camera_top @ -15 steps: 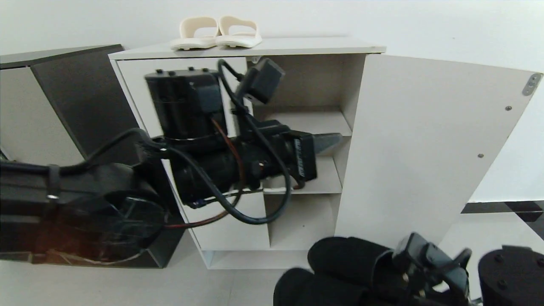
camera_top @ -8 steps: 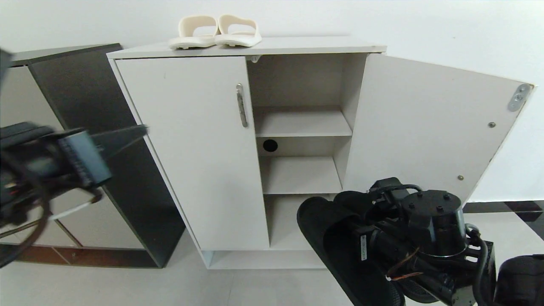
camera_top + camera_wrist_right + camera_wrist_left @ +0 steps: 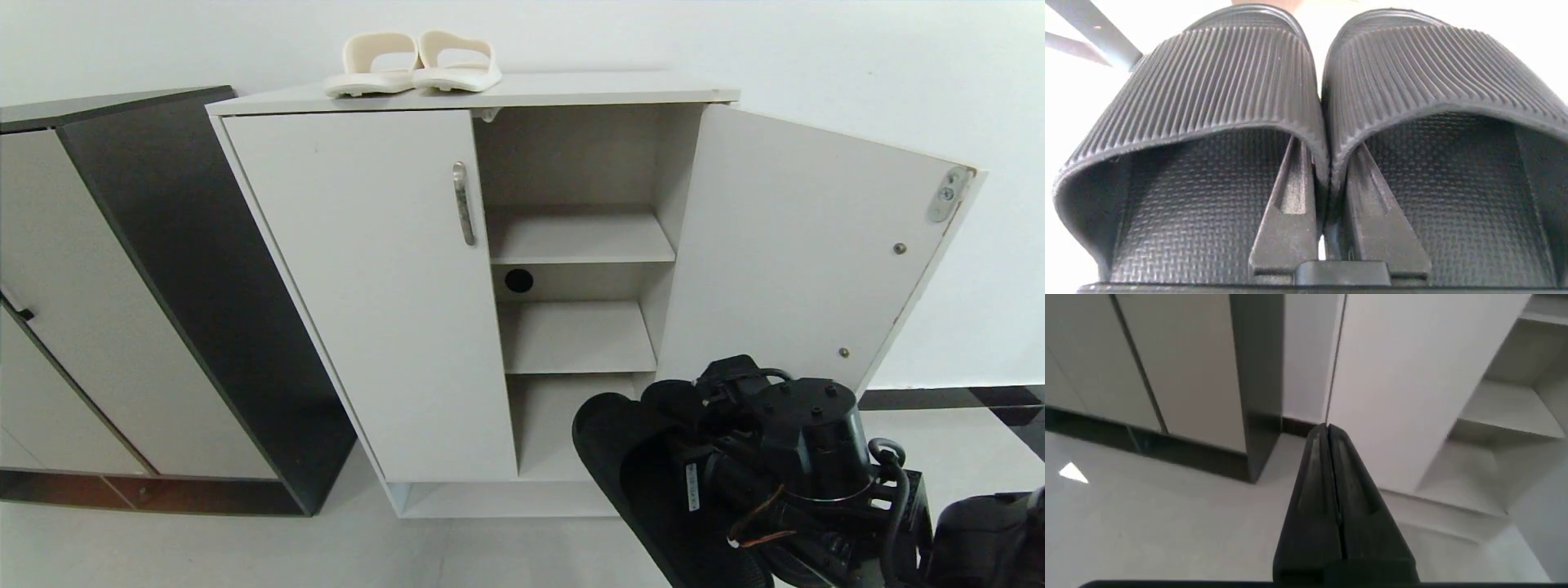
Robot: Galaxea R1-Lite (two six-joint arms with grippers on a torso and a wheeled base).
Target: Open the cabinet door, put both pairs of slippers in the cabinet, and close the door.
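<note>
door (image 3: 800, 269) stood open. right gripper (image 3: 1327, 155) pinched the black slippers (image 3: 629, 465) low before the cabinet (image 3: 588, 86); cream slippers (image 3: 412, 61) lay on top. left gripper (image 3: 1328, 441) was pressed together, empty. stowing both pairs and closing were left to do

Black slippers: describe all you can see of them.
The black slippers are a matte, rubbery pair with ribbed straps and textured footbeds. They sit side by side, inner strap edges pinched together by the right gripper, one finger inside each. They are off the floor, tilted, before the open lower shelves of the cabinet.
</note>
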